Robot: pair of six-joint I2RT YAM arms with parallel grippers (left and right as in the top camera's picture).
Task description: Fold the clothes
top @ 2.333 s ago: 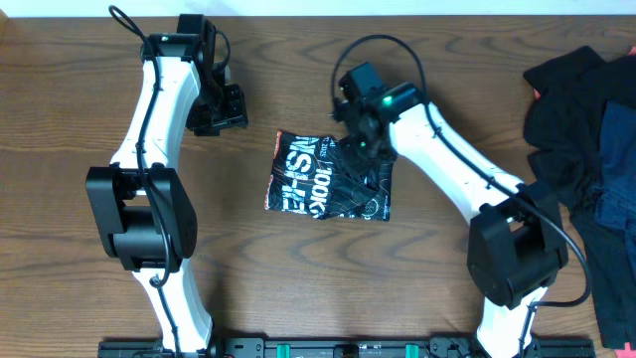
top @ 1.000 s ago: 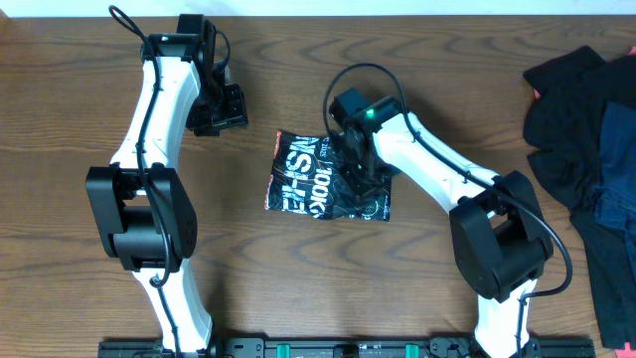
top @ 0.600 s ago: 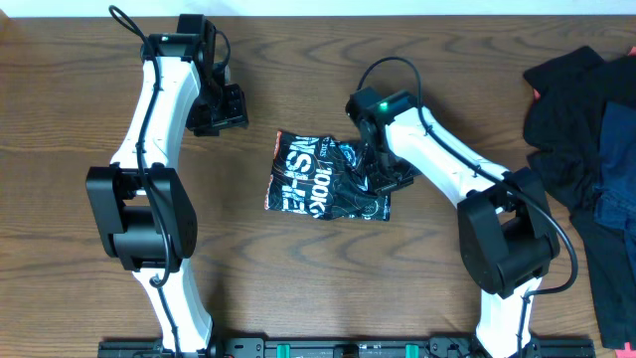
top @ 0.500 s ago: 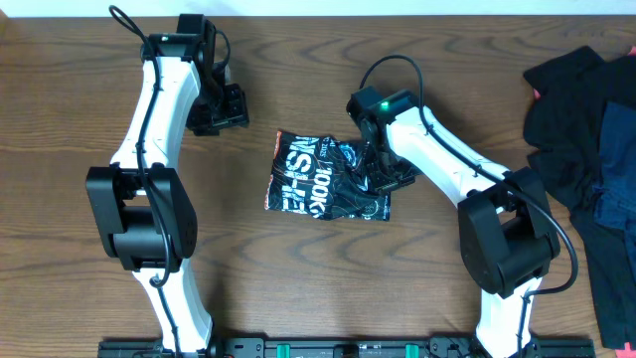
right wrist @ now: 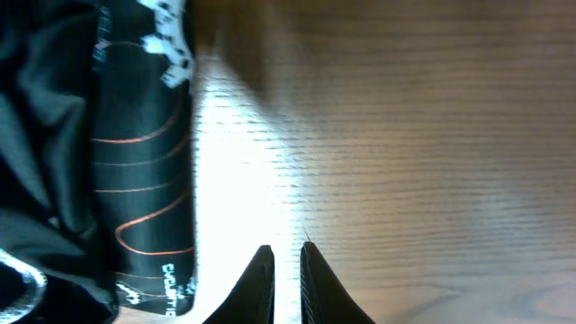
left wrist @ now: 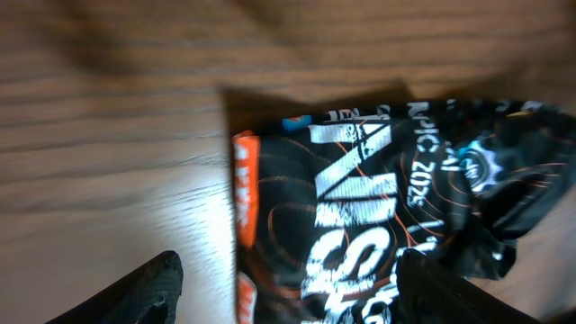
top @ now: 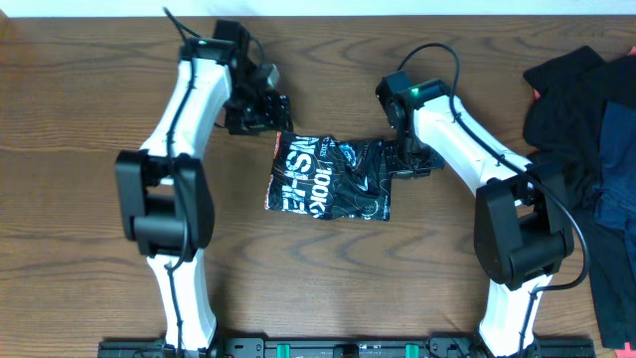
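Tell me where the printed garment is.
Overhead view: the printed garment lies mid-table, between the left gripper at its upper-left corner and the right gripper at its right edge.

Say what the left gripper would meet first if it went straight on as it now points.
Most likely the folded black garment with white print: the left wrist view shows the open left gripper aimed at its orange-edged corner. Depth is unclear; the brown wooden table lies beside.
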